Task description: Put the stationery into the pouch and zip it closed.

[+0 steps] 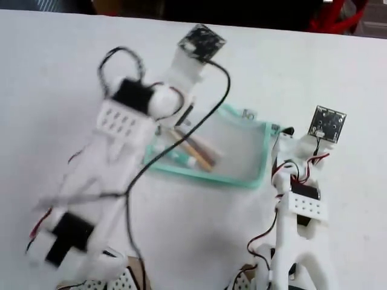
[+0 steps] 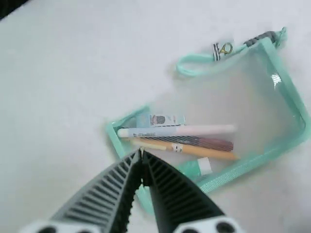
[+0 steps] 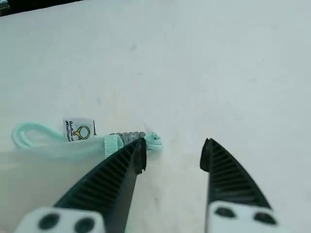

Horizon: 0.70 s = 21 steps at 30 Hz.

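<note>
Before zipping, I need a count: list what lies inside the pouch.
Inside the pouch: a pink-white pen, a brown pen, an orange pencil, a small blue item and a green-and-white tube. The left gripper covers one corner, so anything there is hidden.

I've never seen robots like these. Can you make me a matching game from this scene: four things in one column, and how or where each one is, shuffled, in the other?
1. left gripper
2. right gripper
3. orange pencil
4. mint loop

A. lies on the table, outside the pouch
B. open
C. inside the pouch
D. shut

Pairs: 1-D, 2-B, 3-C, 4-A
</note>
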{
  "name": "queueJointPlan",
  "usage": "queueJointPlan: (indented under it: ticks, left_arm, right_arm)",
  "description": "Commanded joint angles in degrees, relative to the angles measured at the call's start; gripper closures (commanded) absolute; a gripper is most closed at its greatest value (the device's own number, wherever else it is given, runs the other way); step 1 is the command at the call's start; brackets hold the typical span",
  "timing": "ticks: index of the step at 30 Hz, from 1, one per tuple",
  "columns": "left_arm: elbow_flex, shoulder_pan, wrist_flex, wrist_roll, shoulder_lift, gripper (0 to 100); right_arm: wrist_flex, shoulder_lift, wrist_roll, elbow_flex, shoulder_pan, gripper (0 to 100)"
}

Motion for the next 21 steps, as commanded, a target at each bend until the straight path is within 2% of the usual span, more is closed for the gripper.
queueJointPlan:
  ticks: [1, 6, 10, 21]
  left_arm:
    - [8.53, -1.36, -6.33, 0.62, -14.46, 98]
    - [24.26, -6.73, -18.73, 0.7, -29.93, 98]
    - [35.78, -10.07, -24.7, 0.7, -41.1, 97]
    - [59.34, -18.59, -25.49, 0.62, -78.11, 97]
  right_arm:
    - [-1.19, 0.13, 0.0, -0.97, -0.22, 81.5]
    - [-1.19, 0.22, 0.0, -0.97, -0.31, 81.4]
    - [-1.19, 0.31, 0.0, -0.97, -0.4, 81.3]
    - [-1.19, 0.31, 0.0, -0.88, -3.65, 81.2]
